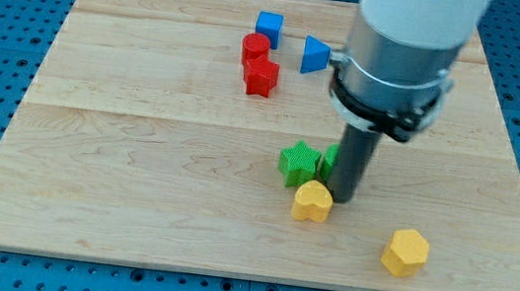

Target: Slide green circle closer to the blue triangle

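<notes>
The green circle (330, 157) is mostly hidden behind my rod; only a green sliver shows left of it. My tip (343, 197) rests on the board just at the circle's lower right, touching or nearly touching it. The blue triangle (315, 55) lies near the view's top centre, well above the circle, partly beside the arm's body. A green star (298, 162) sits right against the circle's left side.
A yellow heart (312, 201) lies just below-left of my tip. A yellow hexagon (406, 252) sits at the lower right. A blue cube (269, 26), a red cylinder (255, 48) and a red star (260, 77) cluster left of the triangle. The wooden board (91, 145) has blue pegboard around it.
</notes>
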Tool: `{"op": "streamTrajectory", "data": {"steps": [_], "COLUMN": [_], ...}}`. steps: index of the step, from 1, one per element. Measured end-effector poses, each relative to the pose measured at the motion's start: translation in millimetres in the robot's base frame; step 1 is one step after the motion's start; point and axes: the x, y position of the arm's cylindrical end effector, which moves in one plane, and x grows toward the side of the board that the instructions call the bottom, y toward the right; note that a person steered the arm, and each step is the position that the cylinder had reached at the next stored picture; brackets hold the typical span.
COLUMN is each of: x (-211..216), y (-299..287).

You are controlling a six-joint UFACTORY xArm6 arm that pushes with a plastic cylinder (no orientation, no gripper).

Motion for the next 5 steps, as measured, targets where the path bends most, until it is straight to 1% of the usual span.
{"op": "streamTrajectory", "data": {"steps": [1, 2, 3, 4, 5], "x": [-36, -81, -111, -124, -124], "y": [3, 6, 11, 12, -3]}}
